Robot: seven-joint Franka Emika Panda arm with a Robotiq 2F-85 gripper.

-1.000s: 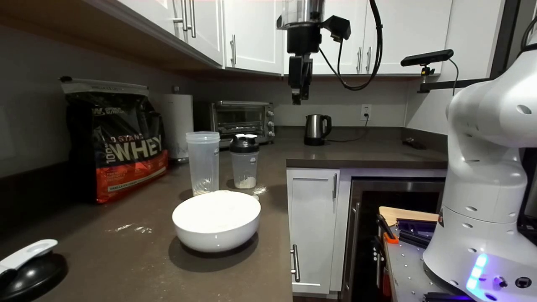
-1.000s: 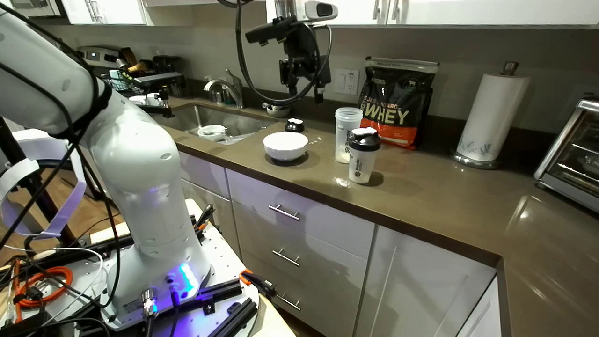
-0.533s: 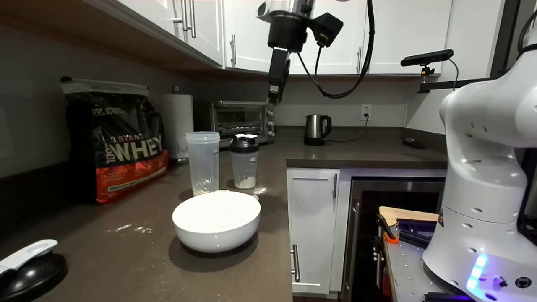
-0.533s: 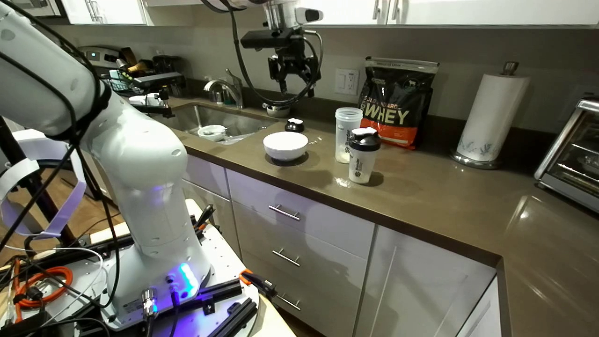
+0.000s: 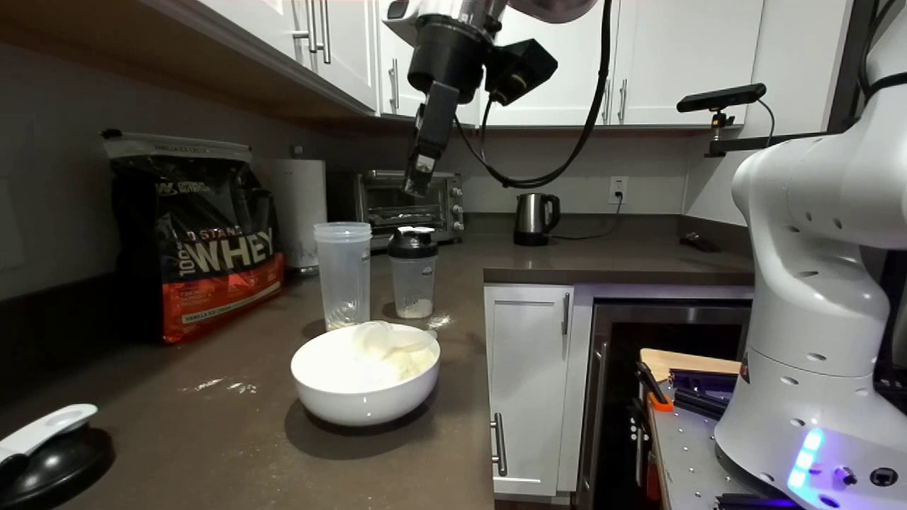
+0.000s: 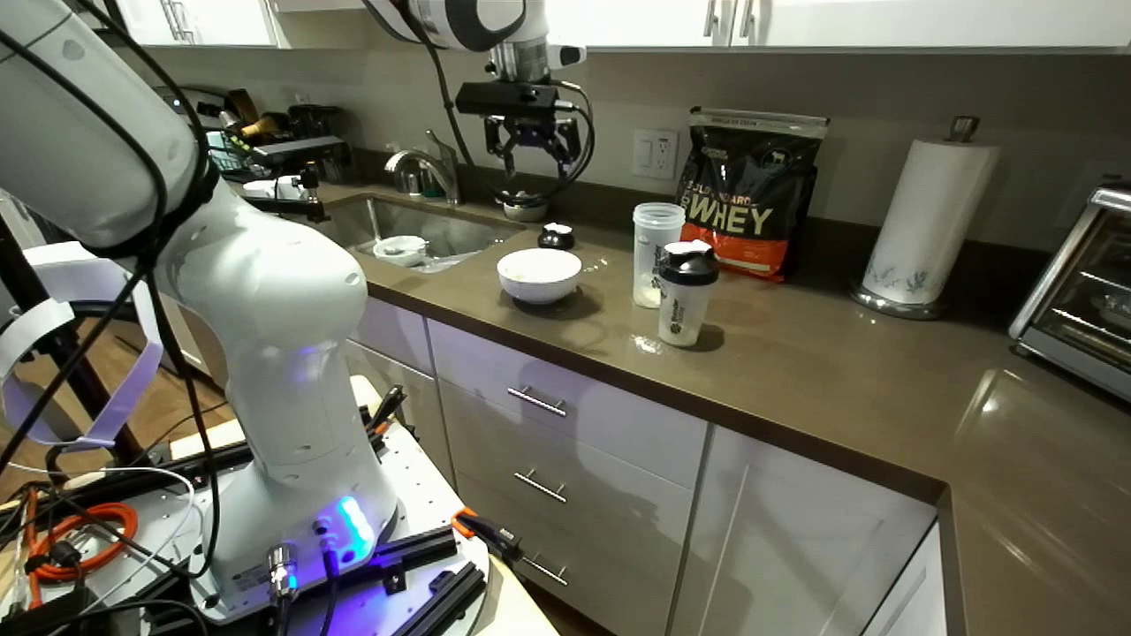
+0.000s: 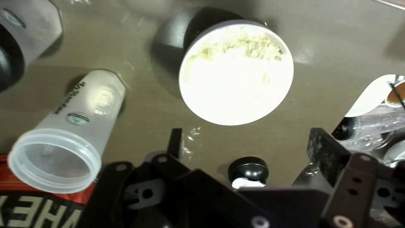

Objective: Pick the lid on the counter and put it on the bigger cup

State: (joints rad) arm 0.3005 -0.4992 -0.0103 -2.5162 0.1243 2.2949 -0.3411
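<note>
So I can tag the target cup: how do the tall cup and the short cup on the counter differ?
The tall cup is taller than the short cup. The tall cup is open at the top, while the short cup wears a black cap. The tall cup stands nearer the whey bag, the short cup nearer the front edge of the counter. Both are translucent, stand upright and have something pale at the bottom.

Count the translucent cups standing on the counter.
2: the tall open cup, nearer the whey bag, and the shorter black-lidded cup beside it. Any behind the whey bag would be hidden.
</note>
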